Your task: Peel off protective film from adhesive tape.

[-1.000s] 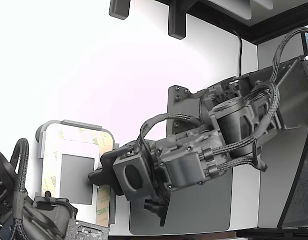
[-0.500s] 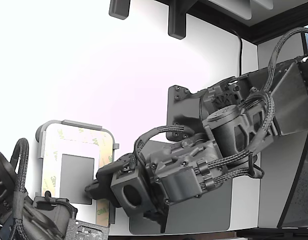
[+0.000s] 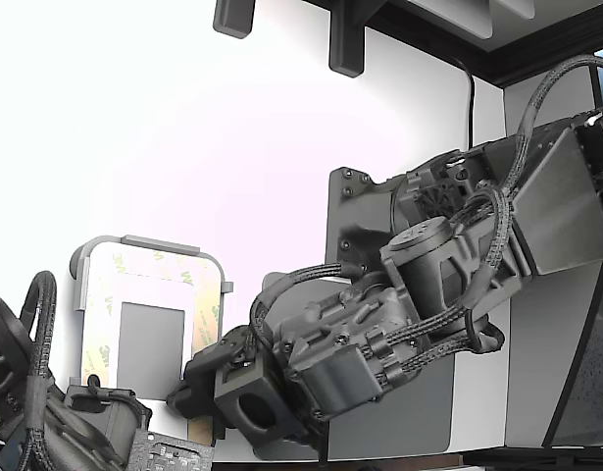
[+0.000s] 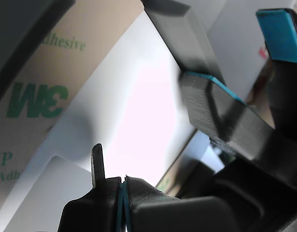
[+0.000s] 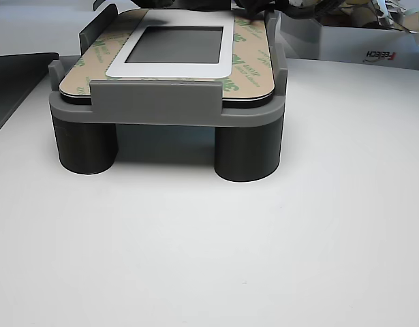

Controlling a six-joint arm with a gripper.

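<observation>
End effector: low at the bottom corner of the plate on the exterior view's right, over the strip that runs along that side. In the wrist view the two blue-padded fingertips sit pressed together with no gap. Whether anything thin is pinched between them, I cannot tell.
Film: pale-yellow liner with green logos, lying along the border of the plate. In the exterior view it shows on the top edge and both side edges. In the wrist view the film lies off to the left of the fingertips, printed "3M" and "Adhesive".
Tape: under the film along the border; none of its own surface shows plainly.
Plate: white, rounded corners, flat in the holder, with a grey square at its middle.
Holder: grey frame with raised lips around the plate, standing on dark round legs on the white surface.
Mat: large dark-grey sheet with rounded corners, lying on the surface to the exterior view's right of the holder, mostly hidden by the arm.
Second arm: dark, with a braided cable, at the exterior view's bottom left corner, just below the holder.
</observation>
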